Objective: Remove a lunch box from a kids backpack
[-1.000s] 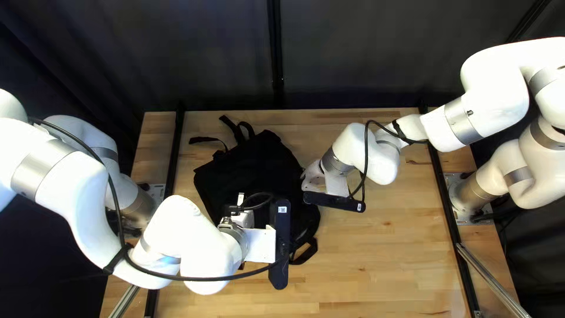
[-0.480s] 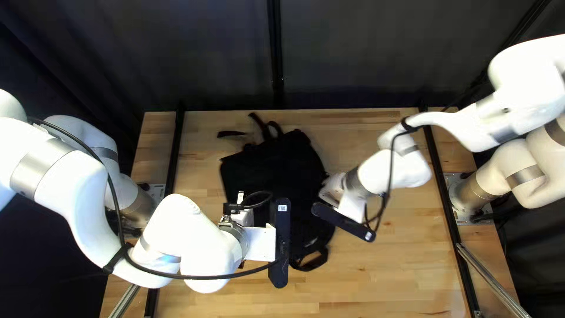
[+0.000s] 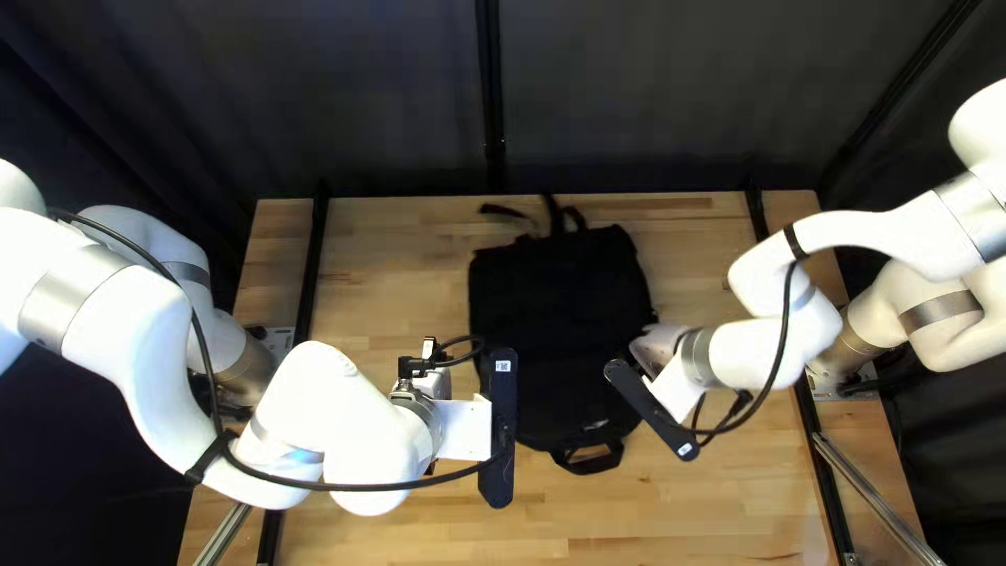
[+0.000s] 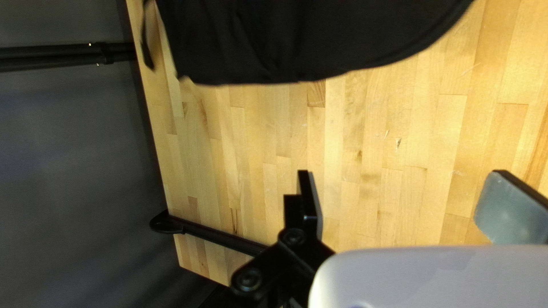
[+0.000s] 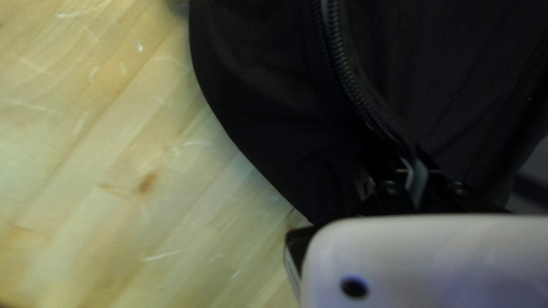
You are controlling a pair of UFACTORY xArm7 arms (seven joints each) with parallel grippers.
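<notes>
Your black backpack (image 3: 555, 314) lies on the table (image 3: 367, 252), middle of the top, a bit toward the right edge. Straps (image 3: 555, 217) point at the far edge; a loop (image 3: 589, 461) at the pack's other end points at the near edge. Can't tell where the lunch box is.

Right gripper (image 3: 657, 346) is at the pack's right side, coming in from the table's right edge. In your right wrist view its fingers (image 5: 419, 181) are closed on the backpack's cloth, right where the curved zipper (image 5: 346, 71) runs down to them. The pack's rounded side spreads beside the gripper, with bare wood past it.

Left gripper (image 3: 435, 388) sits over the left half of the table, toward the near edge, just beside the pack's left side. Your left wrist view shows its jaws wide apart, holding nothing, tabletop under and between them. The pack is ahead, apart from both fingers (image 4: 310, 199). A black rail (image 4: 220, 235) runs along the table's left edge, beside that gripper.
</notes>
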